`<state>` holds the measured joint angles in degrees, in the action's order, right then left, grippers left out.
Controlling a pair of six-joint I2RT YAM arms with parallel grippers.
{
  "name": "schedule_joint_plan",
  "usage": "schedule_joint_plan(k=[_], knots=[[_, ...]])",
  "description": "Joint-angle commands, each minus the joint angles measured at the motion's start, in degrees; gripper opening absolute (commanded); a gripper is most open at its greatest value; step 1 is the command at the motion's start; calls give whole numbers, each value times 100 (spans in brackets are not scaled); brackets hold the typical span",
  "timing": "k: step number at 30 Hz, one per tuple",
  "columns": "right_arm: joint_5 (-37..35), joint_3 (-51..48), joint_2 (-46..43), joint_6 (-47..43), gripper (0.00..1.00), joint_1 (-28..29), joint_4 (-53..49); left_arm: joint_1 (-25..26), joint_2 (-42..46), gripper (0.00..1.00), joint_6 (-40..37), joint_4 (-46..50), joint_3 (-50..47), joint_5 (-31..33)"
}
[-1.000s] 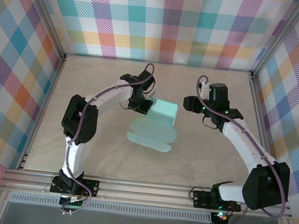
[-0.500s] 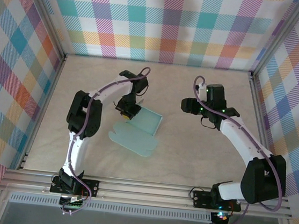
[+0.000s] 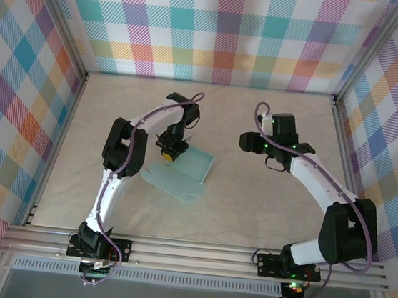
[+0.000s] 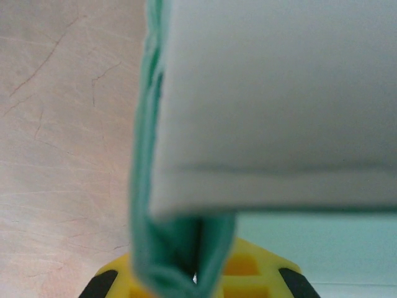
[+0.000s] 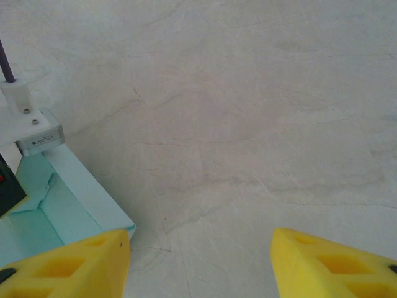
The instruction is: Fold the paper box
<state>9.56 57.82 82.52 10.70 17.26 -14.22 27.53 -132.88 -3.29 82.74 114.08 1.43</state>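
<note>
The paper box is pale mint card, partly folded, lying left of the table's middle with a rounded flap spread toward the front. My left gripper is shut on the box's left edge. In the left wrist view a doubled fold of the card is pinched between the yellow fingers, and a pale panel rises close above them. My right gripper hovers to the right of the box, open, with bare table between its yellow fingertips. A corner of the box lies just left of them.
The tabletop is beige and marbled, fenced by aluminium rails and plaid walls. The left arm's wrist housing stands at the left of the right wrist view. Open table lies right of and in front of the box.
My left gripper has dragged the box leftward and turned it a little, still shut on it. The right gripper has drifted slightly left and down, staying open.
</note>
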Motion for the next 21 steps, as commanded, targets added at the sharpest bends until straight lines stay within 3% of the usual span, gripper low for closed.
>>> schedule_joint_plan(k=[1,10,14,17,21], knots=[[160,-61,118,-33,61,-33,213,-63,-410,0,26,301,246,281],[230,-51,342,18,61,-38,302,-53,-1068,0,194,646,1094,480],[269,-27,394,29,61,-47,310,-63,-1116,8,226,645,1230,553],[274,-8,404,23,61,-59,306,-63,-987,20,189,537,1222,449],[298,9,431,55,61,-57,344,-63,-796,25,148,423,1243,272]])
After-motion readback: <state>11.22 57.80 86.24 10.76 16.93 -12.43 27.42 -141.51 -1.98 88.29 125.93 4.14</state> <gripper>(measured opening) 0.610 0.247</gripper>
